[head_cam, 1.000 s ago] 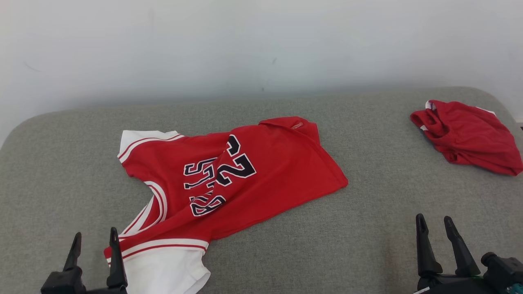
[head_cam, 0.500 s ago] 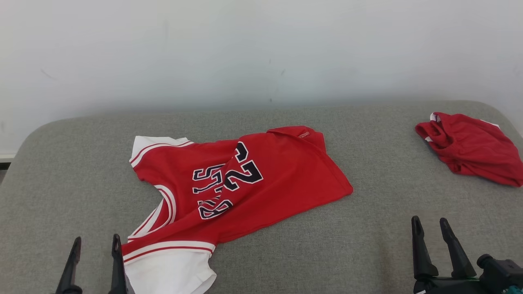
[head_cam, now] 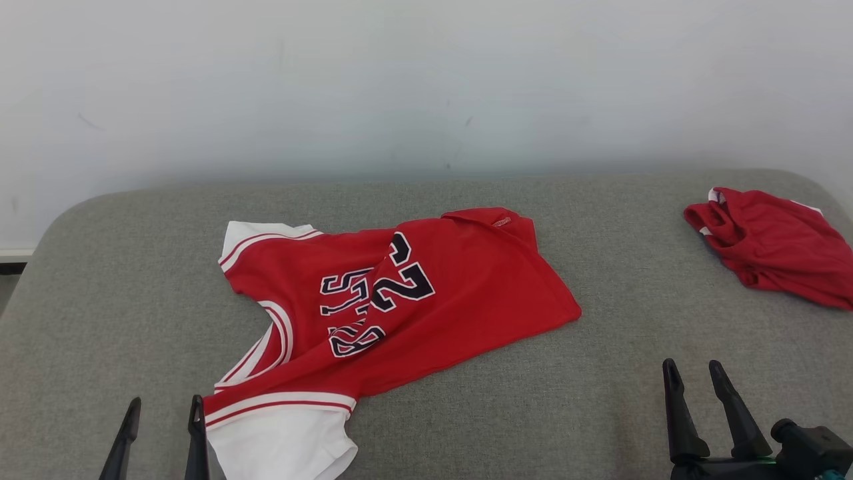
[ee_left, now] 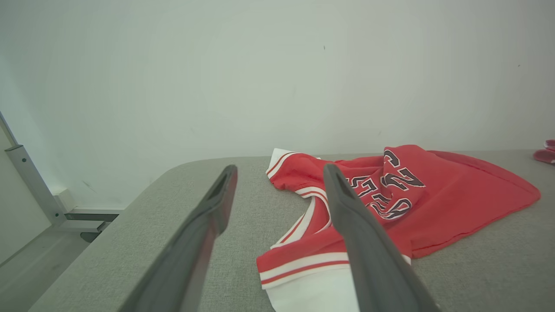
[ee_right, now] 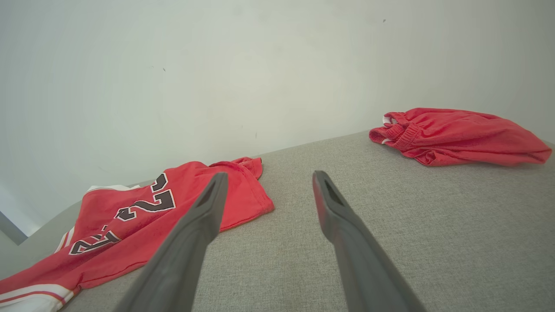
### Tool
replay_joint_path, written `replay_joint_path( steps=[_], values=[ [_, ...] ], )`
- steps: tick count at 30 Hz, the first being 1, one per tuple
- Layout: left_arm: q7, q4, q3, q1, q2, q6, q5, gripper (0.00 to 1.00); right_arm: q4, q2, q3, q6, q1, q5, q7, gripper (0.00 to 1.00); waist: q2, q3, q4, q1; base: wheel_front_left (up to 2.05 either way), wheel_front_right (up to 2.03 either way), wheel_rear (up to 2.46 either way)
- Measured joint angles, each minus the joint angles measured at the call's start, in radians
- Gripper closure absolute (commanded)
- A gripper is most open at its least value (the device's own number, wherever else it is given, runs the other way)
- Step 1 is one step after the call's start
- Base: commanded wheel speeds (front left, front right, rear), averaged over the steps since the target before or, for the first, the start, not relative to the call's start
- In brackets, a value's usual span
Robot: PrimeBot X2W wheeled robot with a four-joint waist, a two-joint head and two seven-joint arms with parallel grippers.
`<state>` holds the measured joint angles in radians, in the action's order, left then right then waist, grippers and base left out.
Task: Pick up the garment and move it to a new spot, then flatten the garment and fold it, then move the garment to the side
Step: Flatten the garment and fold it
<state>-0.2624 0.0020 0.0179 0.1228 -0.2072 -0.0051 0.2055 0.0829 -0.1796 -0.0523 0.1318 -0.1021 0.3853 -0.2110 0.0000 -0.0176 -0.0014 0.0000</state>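
The garment (head_cam: 466,280) is a red jersey with white sleeves and dark numerals, lying rumpled on the grey cushion (head_cam: 100,300) left of centre. One white sleeve lies at the near edge, the other at the far left. My left gripper (head_cam: 165,403) is open at the lower left, its right fingertip just beside the near white sleeve and holding nothing. In the left wrist view the garment lies mostly to the right of the left gripper's fingers. My right gripper (head_cam: 692,367) is open over bare cushion at the lower right. The right gripper (ee_right: 270,175) has the garment (ee_right: 247,190) to its left.
A second red piece of clothing, bunched shorts (head_cam: 773,247), lies at the cushion's far right corner, also the shorts (ee_right: 459,136). A pale wall (head_cam: 426,80) stands right behind the cushion. The cushion's left end drops to the floor (ee_left: 26,260) by a metal rail (ee_left: 30,182).
The whole picture has shifted down and to the right, so the camera has moved. The garment lies as before, and both grippers stay open and empty.
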Motion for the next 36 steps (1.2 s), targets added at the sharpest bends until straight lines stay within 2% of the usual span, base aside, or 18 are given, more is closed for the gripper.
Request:
replay_joint_path(
  steps=[4, 18, 36],
  values=[
    [0.000, 0.019, -0.001, 0.000, -0.002, -0.021, 0.003, 0.00, 0.000, -0.003, 0.008, 0.000, 0.002, -0.007, 0.004, 0.00, 0.0000, -0.002, 0.000, 0.0000, 0.00, 0.00, 0.00],
    [0.000, 0.072, -0.023, -0.006, -0.023, -0.038, -0.002, 0.00, -0.027, -0.005, 0.010, 0.000, 0.003, -0.036, 0.034, 0.00, 0.0000, -0.002, 0.001, 0.0000, 0.00, 0.00, 0.00],
    [0.000, 0.073, -0.067, -0.007, 0.007, -0.065, 0.025, 0.00, -0.027, 0.000, 0.006, 0.000, -0.001, -0.037, 0.045, 0.00, 0.0000, -0.006, 0.007, 0.0000, 0.00, 0.00, 0.00]
  ],
)
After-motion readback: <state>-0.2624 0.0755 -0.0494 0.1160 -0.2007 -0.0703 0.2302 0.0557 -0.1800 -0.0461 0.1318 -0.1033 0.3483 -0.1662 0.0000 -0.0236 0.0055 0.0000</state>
